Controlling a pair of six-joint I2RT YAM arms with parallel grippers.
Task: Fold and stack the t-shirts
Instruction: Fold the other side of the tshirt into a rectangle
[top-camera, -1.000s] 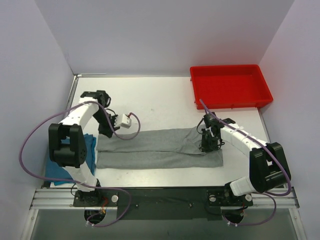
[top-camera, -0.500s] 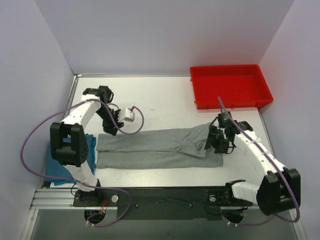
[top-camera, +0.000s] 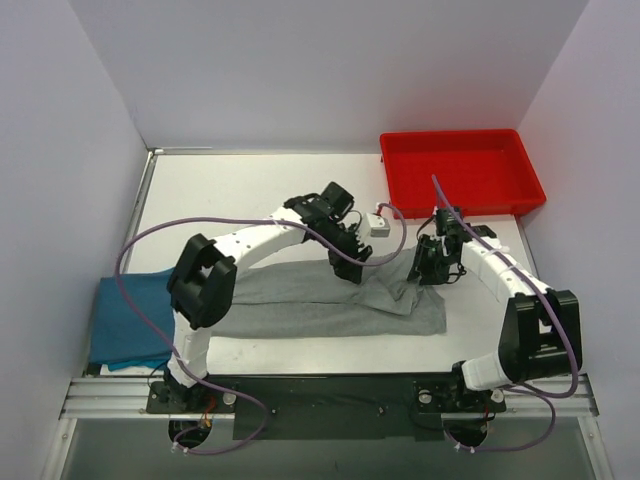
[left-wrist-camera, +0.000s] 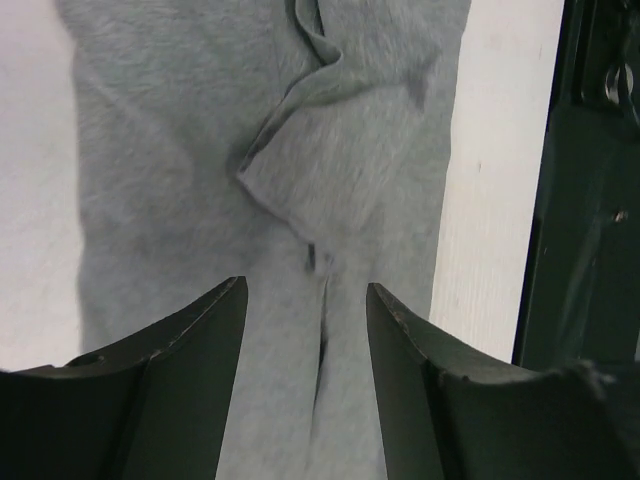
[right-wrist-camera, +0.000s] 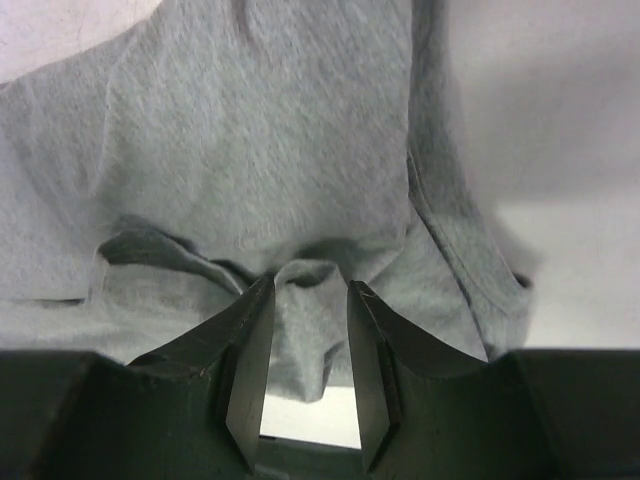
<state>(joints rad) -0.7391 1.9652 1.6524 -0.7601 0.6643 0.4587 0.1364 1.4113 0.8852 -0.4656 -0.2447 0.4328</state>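
left arm has swung from the far left of the table (top-camera: 240, 190) across to the middle, and the left gripper (top-camera: 350, 268) now hangs over the far edge of the grey shirt (top-camera: 300, 310). with that arm gone from the left side, we see more of the blue shirt (top-camera: 130, 320), which lies folded at the near left edge, its right side touching the grey one's left end. the right gripper (top-camera: 427, 268) has shifted a little toward the far side and sits at the grey shirt's right end, where the cloth rises in a bunch toward it.

the grey shirt lies as a long band across the near middle of the table, rumpled at its right end.

in the left wrist view the fingers (left-wrist-camera: 170, 390) are spread wide and released, with nothing between them; below them we see a diagonal crease in the grey cloth.

in the right wrist view the fingers (right-wrist-camera: 250, 350) stand a narrow gap apart, with a ridge of grey cloth right at their tips. whether they pinch it, we cannot tell.

the red tray (top-camera: 455, 212) sits at the far right, apart from both shirts.
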